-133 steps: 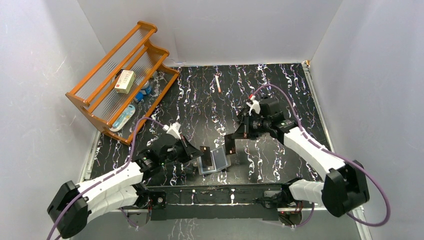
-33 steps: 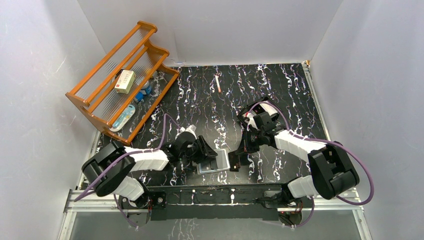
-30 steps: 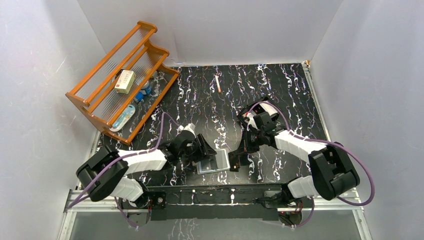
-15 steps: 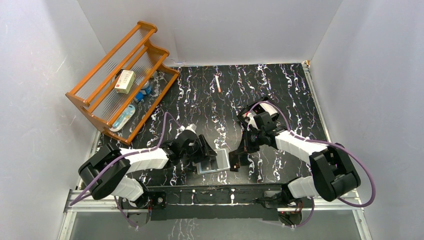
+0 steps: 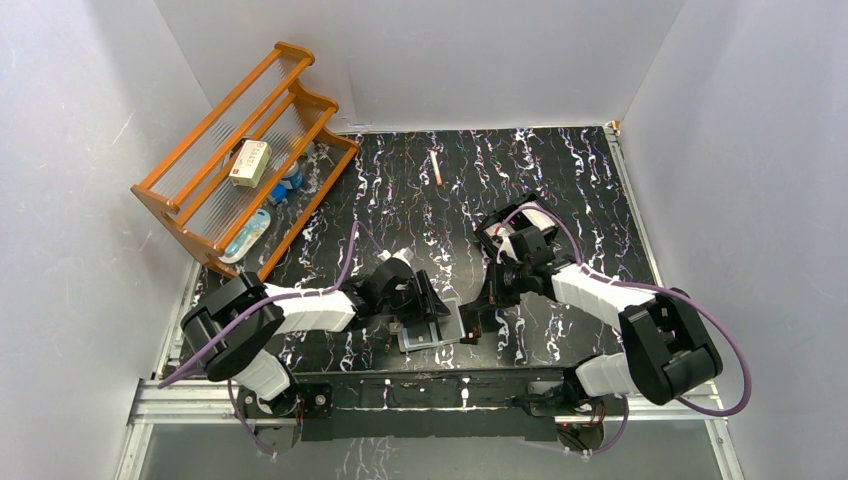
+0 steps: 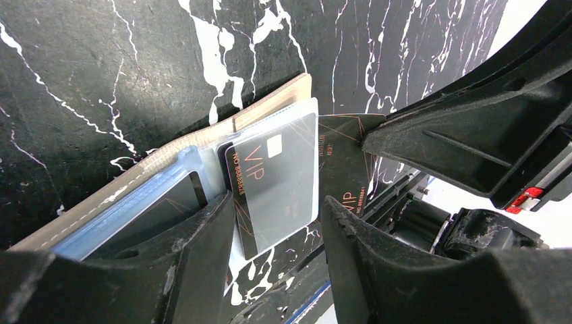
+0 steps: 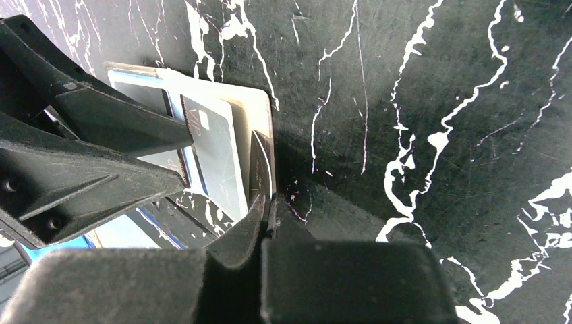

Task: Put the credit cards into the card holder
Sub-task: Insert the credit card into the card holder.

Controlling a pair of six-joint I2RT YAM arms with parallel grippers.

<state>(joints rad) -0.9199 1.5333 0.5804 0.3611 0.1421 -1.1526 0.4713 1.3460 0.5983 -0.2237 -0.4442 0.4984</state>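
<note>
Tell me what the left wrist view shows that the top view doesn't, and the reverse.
Left wrist only: VIP print on a dark card in a clear pocket, and a second dark card beside it. Top only: the wooden rack holding a cream box, and an orange stick farther back. Both: the card holder, with the left gripper and right gripper at it.

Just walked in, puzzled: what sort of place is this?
Likely a robot test booth: plain white walls box in a marbled black table, with two robot arms bolted at its edge.
</note>
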